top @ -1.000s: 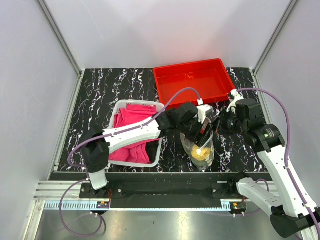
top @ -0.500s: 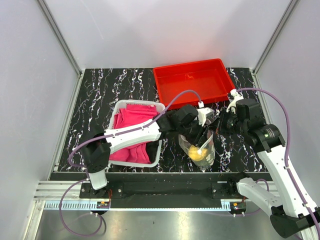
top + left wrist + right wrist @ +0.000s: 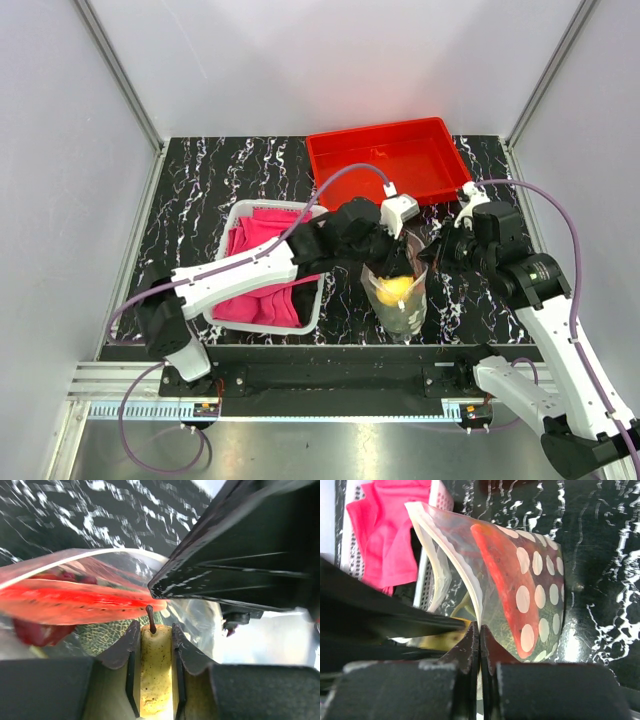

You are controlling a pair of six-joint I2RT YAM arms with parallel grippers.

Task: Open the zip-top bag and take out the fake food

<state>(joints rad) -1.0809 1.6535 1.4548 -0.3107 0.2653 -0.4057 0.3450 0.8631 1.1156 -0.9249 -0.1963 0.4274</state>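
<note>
Surface: black, white-veined table (image 3: 200, 180) enclosed by pale panels; both arm bases stand at its near edge.
Change, grip: left gripper (image 3: 154, 628) jaws, wide apart a second ago, have closed onto the yellow fruit piece (image 3: 155, 675) and clamp it from both sides.
Change, position: yellow fruit piece sits higher in the zip-top bag (image 3: 408, 312) than a second ago; the left arm's elbow has swung toward the near left corner.
Right gripper: right gripper (image 3: 479, 628) unchanged, fingers pressed together on the bag's rim, mouth held open.
Bag location: right of centre, close to the near edge, between the two grippers.
Left wrist view only: brown stem on the yellow piece; watermelon slice (image 3: 75, 602), green melon (image 3: 112, 635) and dark red fruit (image 3: 30, 630) lie inside the bag just beyond the fingertips.
Right wrist view only: pale round dots on the bag wall, with the watermelon slice pressed against that wall; the pinch on the rim.
Top view only: overall layout; both grips are hidden by the wrists and crinkled plastic.
Surroundings: white basket (image 3: 232, 215) of pink cloth (image 3: 262, 245) just left of the bag; red tray (image 3: 390, 165) at the far edge.
Obstruction: the left forearm crosses over the basket's right side.
</note>
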